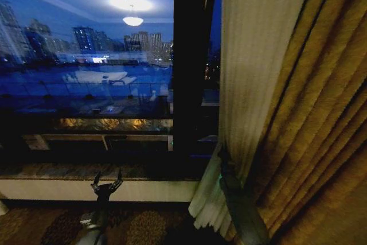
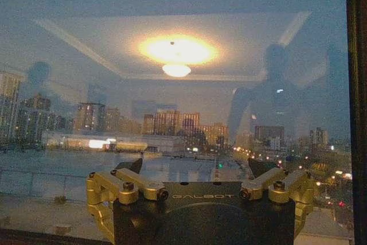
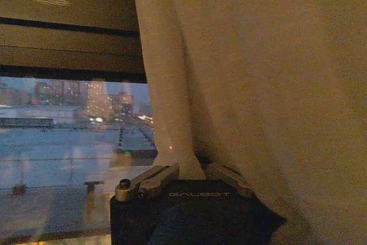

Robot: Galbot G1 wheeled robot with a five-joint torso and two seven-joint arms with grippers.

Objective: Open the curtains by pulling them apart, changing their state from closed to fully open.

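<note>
One sheer off-white curtain (image 1: 252, 55) hangs bunched at the right of the window, beside the dark window post (image 1: 189, 55). My right gripper (image 1: 222, 156) is at this curtain's lower left edge. In the right wrist view the curtain (image 3: 241, 55) drops between the fingers of the right gripper (image 3: 192, 170), which is shut on the fabric. My left gripper (image 1: 107, 181) stands low in front of the sill, open and holding nothing. In the left wrist view the left gripper (image 2: 198, 167) faces bare glass with its fingers spread.
A thick golden-brown drape (image 1: 327, 142) hangs right of the sheer panel. The window glass (image 1: 86, 73) shows a night city and the reflected ceiling lamp. A stone sill (image 1: 69, 170) runs below, above a patterned carpet (image 1: 143, 225).
</note>
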